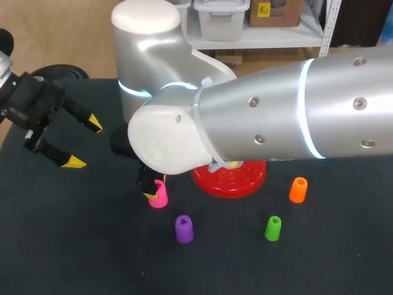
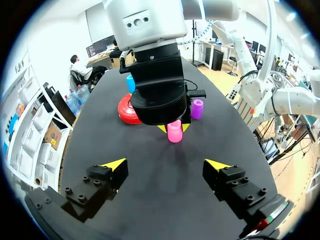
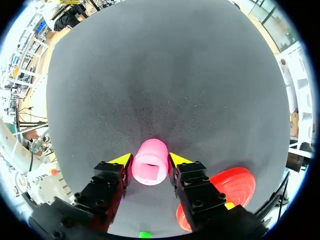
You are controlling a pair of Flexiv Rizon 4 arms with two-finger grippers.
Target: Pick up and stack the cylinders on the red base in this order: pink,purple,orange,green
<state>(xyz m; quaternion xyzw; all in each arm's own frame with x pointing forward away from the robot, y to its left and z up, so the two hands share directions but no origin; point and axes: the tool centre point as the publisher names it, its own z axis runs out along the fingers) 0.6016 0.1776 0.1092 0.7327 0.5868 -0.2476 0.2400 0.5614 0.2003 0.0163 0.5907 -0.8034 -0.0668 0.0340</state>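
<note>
Right arm (image 1: pixel 295 117): silver-grey cylindrical links, white rounded joint caps, glowing pale-blue rings, small round screws. Left claw (image 1: pixel 84 142), right claw (image 3: pixel 150 160): black blocky bolted fingers, bright yellow wedge tips.

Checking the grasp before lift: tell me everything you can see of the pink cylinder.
The pink cylinder is a small, smooth, plastic-looking piece with a rounded body and a square hollow in its upper end. It stands upright and seems to rest on the dark table, apart from the red base. The right end effector comes down over it, its fingers pressing it from two sides. Nothing else touches it.
</note>
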